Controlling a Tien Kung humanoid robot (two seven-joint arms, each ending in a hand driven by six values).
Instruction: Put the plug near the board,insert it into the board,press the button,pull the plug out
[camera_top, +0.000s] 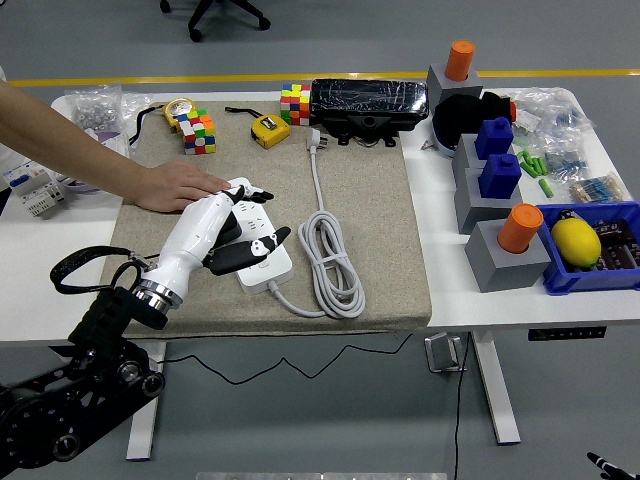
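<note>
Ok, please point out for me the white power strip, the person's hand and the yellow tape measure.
power strip (268, 266), head view, on its bare near end.
person's hand (180, 186), head view, on the back of the hand.
yellow tape measure (270, 130), head view, on its case.

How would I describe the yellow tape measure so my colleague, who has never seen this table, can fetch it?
Start at the beige felt mat on the white table and go to its far edge. The small yellow tape measure lies there, just left of a multicoloured puzzle cube. It is squarish and solid yellow with a black wrist strap.
</note>
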